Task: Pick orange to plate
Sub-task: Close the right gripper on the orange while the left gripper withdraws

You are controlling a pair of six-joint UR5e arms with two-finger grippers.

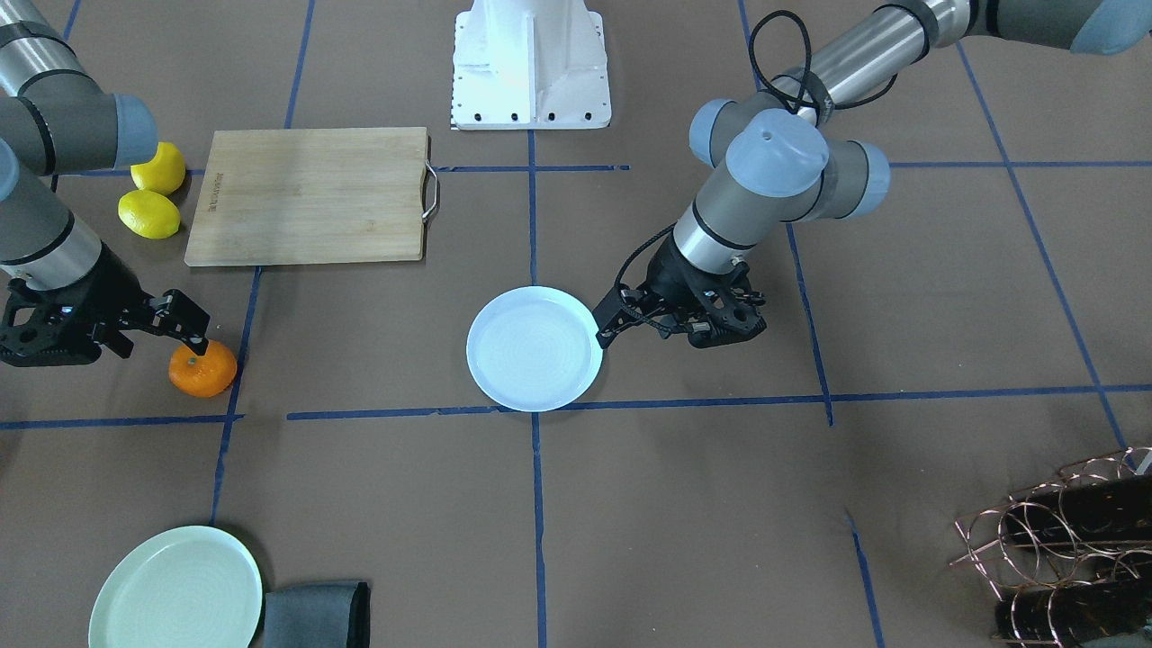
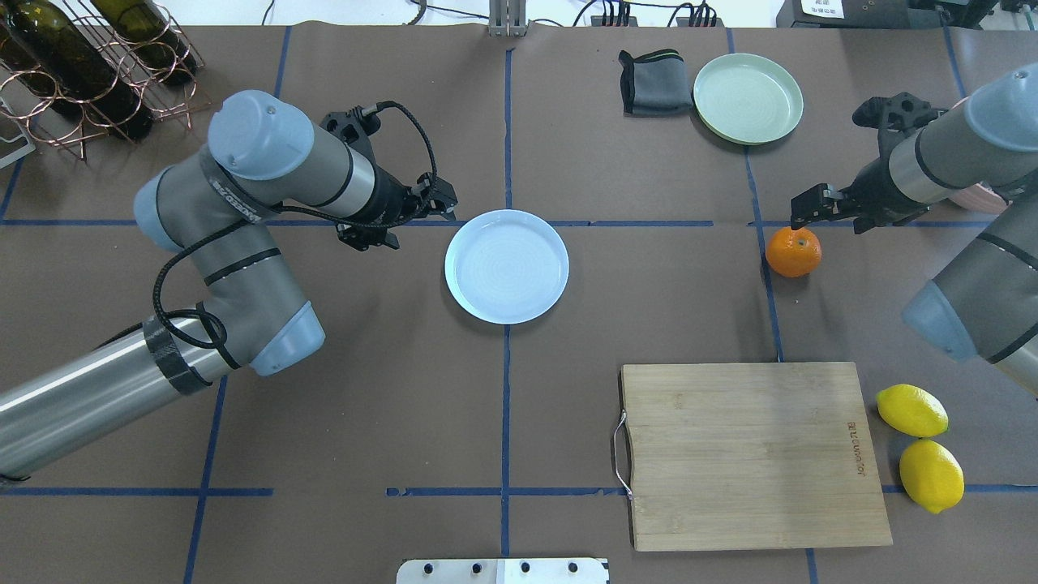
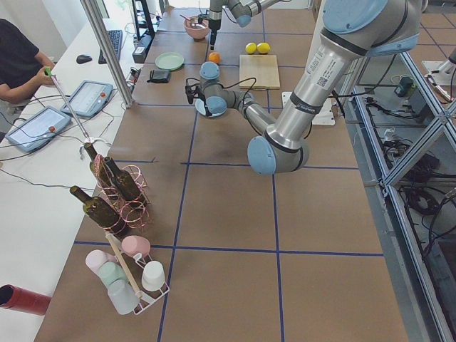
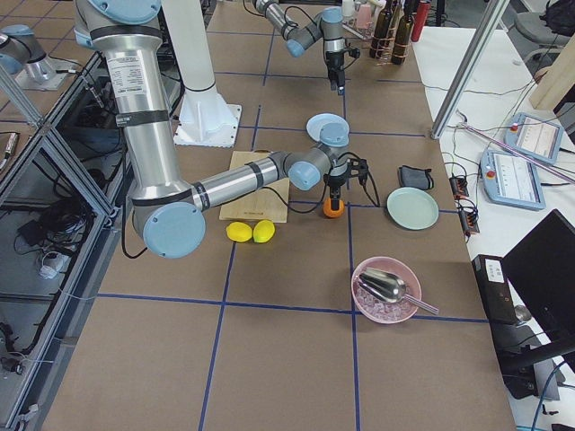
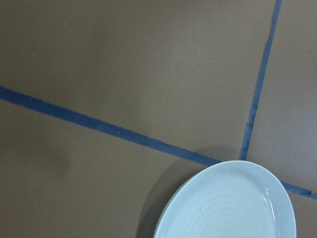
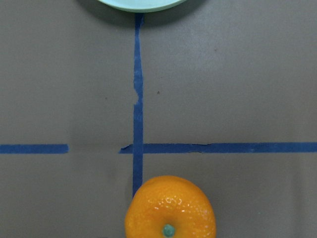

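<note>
The orange (image 1: 202,369) (image 2: 793,251) rests on the brown table mat, on a blue tape line on the robot's right side. My right gripper (image 1: 194,340) (image 2: 801,212) hangs just above and beside it, its fingers spread wide and holding nothing. In the right wrist view the orange (image 6: 170,208) sits at the bottom edge, stem dot facing up. At the table's middle lies the bluish-white plate (image 1: 535,348) (image 2: 506,266), with nothing on it. Next to its rim my left gripper (image 1: 603,335) (image 2: 444,203) is wide open and holds nothing. A part of the plate (image 5: 233,203) shows in the left wrist view.
A wooden cutting board (image 2: 750,454) and two lemons (image 2: 912,410) lie on the robot's right. On the operators' side of the orange are a mint-green plate (image 2: 748,97) and a grey cloth (image 2: 649,81). A bottle rack (image 2: 81,57) fills the far left corner.
</note>
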